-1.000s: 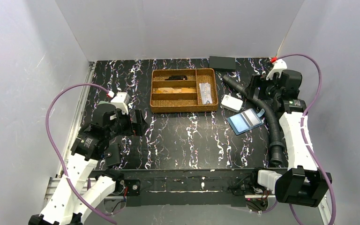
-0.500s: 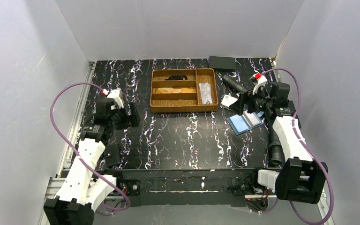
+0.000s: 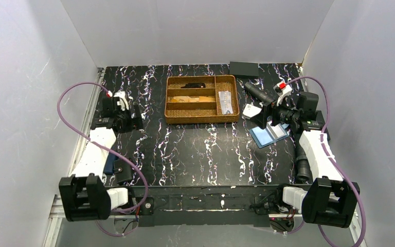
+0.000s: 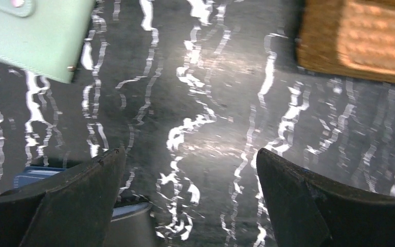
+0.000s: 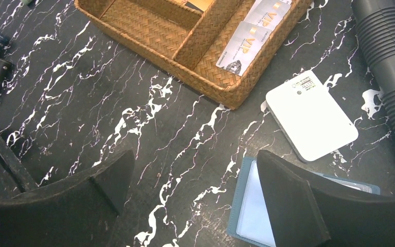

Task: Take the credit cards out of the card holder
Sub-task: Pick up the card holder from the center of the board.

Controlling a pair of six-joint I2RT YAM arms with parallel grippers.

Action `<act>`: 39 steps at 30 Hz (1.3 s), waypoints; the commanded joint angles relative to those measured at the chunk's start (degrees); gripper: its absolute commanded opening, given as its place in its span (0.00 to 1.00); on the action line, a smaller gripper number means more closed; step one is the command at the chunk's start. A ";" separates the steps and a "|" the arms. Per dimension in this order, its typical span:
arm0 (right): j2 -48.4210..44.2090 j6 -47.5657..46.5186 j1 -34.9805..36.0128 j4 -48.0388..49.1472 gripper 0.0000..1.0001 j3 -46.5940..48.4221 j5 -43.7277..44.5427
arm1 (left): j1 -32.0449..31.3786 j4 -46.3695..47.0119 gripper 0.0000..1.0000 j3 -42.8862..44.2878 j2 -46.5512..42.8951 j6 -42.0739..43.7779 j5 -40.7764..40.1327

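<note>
On the left side | left gripper [image 4: 189,153] is hovering, jaws standing spread, pinching nothing | teal card holder [image 4: 31,33] is lying flat ahead-left of it, apart, cards not showing | right gripper [image 5: 195,153] is hanging spread and empty over blue holder [image 5: 249,211], farther off.

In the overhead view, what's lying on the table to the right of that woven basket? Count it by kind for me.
white box: 1
blue card holder: 1
black ribbed hose: 1
flat black box: 1
Total: 4
</note>
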 commanded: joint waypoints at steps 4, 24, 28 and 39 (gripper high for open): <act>0.40 -0.75 -0.17 0.78 0.98 0.63 -1.32 | 5.53 3.00 0.96 3.96 10.15 4.08 -10.85; 1.61 -0.55 -0.15 0.53 0.98 0.46 -2.24 | 5.84 14.42 0.70 9.10 31.57 29.73 -25.56; 1.94 -0.71 -0.15 0.32 0.98 0.54 -2.30 | 5.86 13.67 0.57 10.44 34.53 29.92 -26.25; 2.56 -0.88 -0.15 -0.05 0.98 0.81 -2.57 | 3.27 12.84 0.01 9.37 30.50 29.41 -22.53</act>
